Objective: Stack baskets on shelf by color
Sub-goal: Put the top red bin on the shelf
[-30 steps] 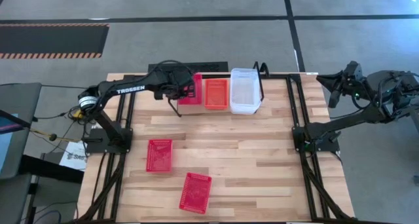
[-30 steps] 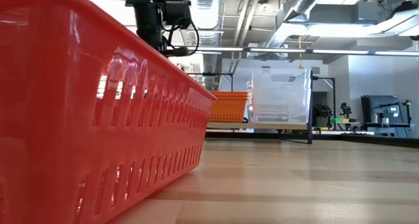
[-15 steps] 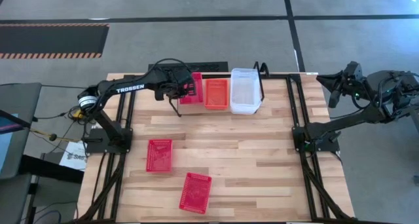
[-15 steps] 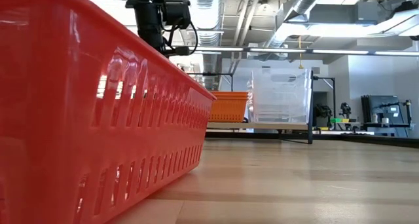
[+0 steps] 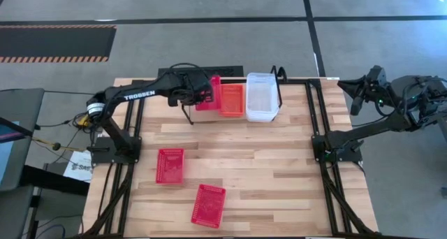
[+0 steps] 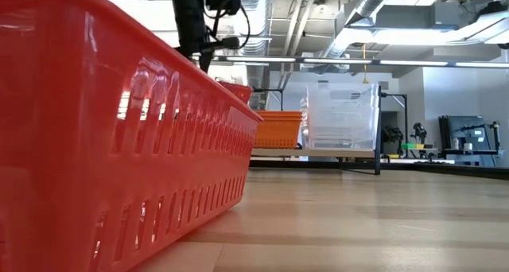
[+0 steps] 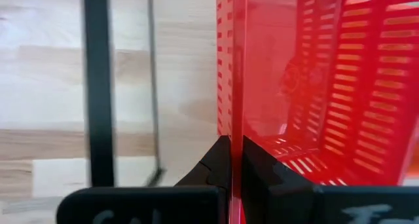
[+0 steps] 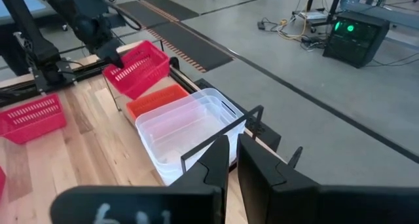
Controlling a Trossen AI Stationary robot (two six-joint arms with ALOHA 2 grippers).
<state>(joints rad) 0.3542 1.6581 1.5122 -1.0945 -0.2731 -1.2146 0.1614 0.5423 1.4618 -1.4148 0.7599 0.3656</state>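
Note:
My left gripper point(image 5: 201, 93) is shut on a red basket point(image 5: 211, 92), which hangs tilted over the left part of the black rod shelf point(image 5: 281, 77). The basket's right side overlaps the orange basket point(image 5: 233, 100) standing on the shelf. A clear basket point(image 5: 262, 96) stands to the right of the orange one. Two more red baskets point(image 5: 170, 164) point(image 5: 209, 205) lie flat on the table's near left. My right gripper point(image 8: 232, 160) waits off the table's far right corner, shut to a slit, with nothing between its fingers. My left gripper pinches the red basket's left side wall point(image 7: 234, 112) at its rim, one finger inside the basket and one outside. The fingers come slanting down from the table's left. The basket point(image 8: 137, 67) is lifted clear and tilted, its right side lower, over the orange basket's edge.
The black tubular frames point(image 5: 318, 120) bearing the arms run along both table sides. In the low view one red basket point(image 6: 119, 145) fills the near left. Bare wood lies in the table's middle and right half.
My left gripper has risen and moved a little toward the table's right, still shut on the red basket. The basket has come up from the shelf's left end, tipped, and now overlaps the orange basket's left edge.

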